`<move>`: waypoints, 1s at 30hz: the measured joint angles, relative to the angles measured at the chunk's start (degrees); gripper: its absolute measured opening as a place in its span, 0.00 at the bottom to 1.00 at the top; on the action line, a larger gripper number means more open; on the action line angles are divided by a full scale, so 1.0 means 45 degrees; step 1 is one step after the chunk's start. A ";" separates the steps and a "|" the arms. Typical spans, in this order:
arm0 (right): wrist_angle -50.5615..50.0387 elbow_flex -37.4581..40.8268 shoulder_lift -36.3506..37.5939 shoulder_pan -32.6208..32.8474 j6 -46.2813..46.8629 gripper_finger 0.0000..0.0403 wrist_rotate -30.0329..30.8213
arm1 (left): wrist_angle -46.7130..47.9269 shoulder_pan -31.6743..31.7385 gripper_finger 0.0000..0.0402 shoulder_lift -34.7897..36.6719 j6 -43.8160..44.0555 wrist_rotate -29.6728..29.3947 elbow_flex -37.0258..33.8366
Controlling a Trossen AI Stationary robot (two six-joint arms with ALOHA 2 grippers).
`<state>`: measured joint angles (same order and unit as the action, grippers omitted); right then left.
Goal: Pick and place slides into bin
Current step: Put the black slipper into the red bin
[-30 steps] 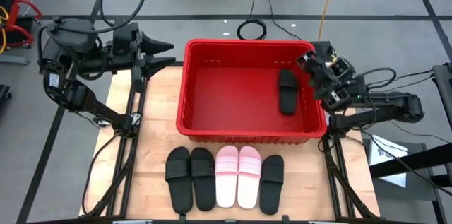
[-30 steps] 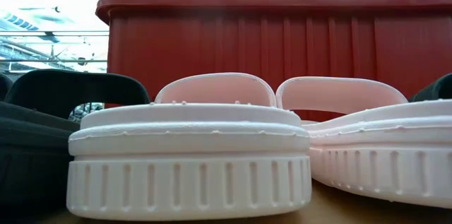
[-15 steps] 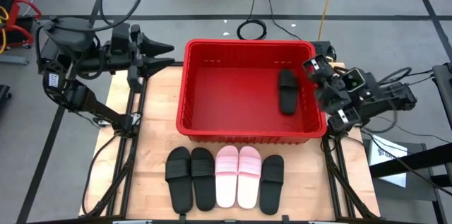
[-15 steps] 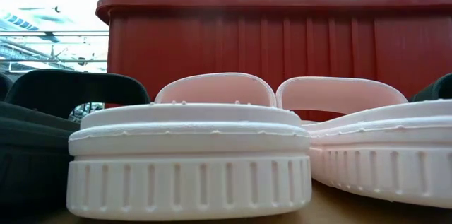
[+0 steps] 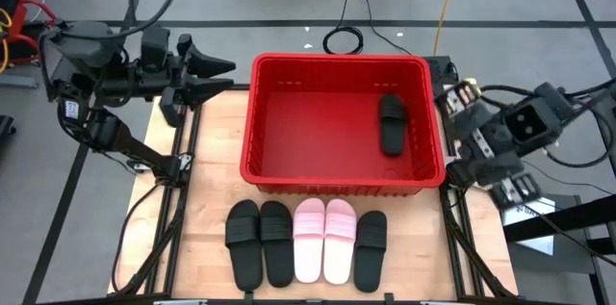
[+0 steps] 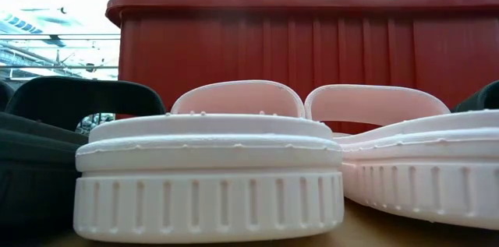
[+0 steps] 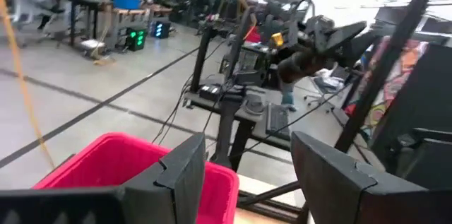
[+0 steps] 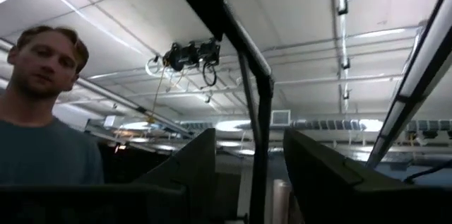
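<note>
The pale wooden table (image 5: 207, 190) carries the red bin (image 5: 339, 185) at its far middle, resting flat on the boards. In front of the bin, 5 slides lie side by side in a row on the wood: 2 black (image 5: 260, 242) at the left, 2 pink (image 5: 324, 240) in the middle, 1 black (image 5: 370, 249) at the right.

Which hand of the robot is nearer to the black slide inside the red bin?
The right hand: it sits just outside the bin, beside the black slide. The left hand waits past the opposite wall.
</note>
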<state>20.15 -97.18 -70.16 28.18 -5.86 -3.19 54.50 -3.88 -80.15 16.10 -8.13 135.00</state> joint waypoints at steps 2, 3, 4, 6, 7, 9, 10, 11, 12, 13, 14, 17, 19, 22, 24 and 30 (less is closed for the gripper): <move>-0.0574 -0.0177 -0.0187 0.0356 -0.0002 0.39 0.0014 | -0.0355 -0.0311 0.51 0.0032 -0.0230 0.0225 0.0000; -0.0792 -0.0182 -0.0279 0.0547 -0.0002 0.39 0.0036 | -0.0484 -0.0494 0.51 0.0032 -0.0355 0.0292 0.0000; -0.1021 -0.0182 -0.0390 0.0731 -0.0002 0.39 0.0091 | -0.0617 -0.0669 0.51 0.0028 -0.0499 0.0368 0.0000; -0.1391 -0.0182 -0.0657 0.1094 0.0093 0.39 0.0741 | -0.0910 -0.1053 0.51 0.0005 -0.0652 0.0424 0.0000; -0.1543 -0.0182 -0.0805 0.1297 0.0113 0.39 0.1266 | -0.1061 -0.1216 0.51 0.0003 -0.0656 0.0429 0.0000; -0.1823 -0.0177 -0.1056 0.1758 0.0119 0.39 0.2297 | -0.1252 -0.1465 0.51 0.0005 -0.0669 0.0424 0.0000; -0.2000 -0.0177 -0.1154 0.1991 0.0100 0.39 0.2816 | -0.1231 -0.1546 0.51 0.0018 -0.0688 0.0407 0.0000; -0.2180 -0.0177 -0.1260 0.2229 0.0104 0.39 0.3317 | -0.1192 -0.1629 0.51 0.0022 -0.0711 0.0330 0.0000; -0.2308 -0.0177 -0.1355 0.2478 0.0088 0.39 0.3819 | -0.1132 -0.1705 0.51 0.0022 -0.0754 0.0225 0.0000; -0.2423 -0.0177 -0.1438 0.2746 0.0098 0.39 0.4309 | -0.1080 -0.1766 0.51 0.0013 -0.0759 0.0174 0.0000; -0.2546 -0.0177 -0.1499 0.3026 0.0090 0.39 0.4797 | -0.1070 -0.1817 0.51 0.0004 -0.0754 0.0142 0.0000; -0.2891 -0.0177 -0.1636 0.3905 -0.0094 0.39 0.6451 | -0.0976 -0.2033 0.51 0.0003 -0.0652 0.0133 0.0000; -0.3214 -0.0177 -0.1717 0.4474 -0.0185 0.39 0.7830 | -0.0960 -0.2193 0.51 0.0012 -0.0647 0.0133 0.0000; -0.4002 -0.0181 -0.1900 0.5276 0.0048 0.39 0.9909 | -0.0904 -0.2375 0.51 0.0008 -0.0643 0.0133 0.0000; -0.4634 -0.0177 -0.2082 0.5780 0.0346 0.39 1.1178 | -0.0901 -0.2477 0.51 0.0003 -0.0643 0.0058 0.0000; -0.5903 -0.0177 -0.2688 0.6731 0.1135 0.38 1.3815 | -0.0883 -0.2714 0.51 0.0008 -0.0643 -0.0549 0.0000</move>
<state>-6.41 -97.97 -82.25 58.47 -0.75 58.98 50.53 -16.09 -80.12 13.21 -10.60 135.00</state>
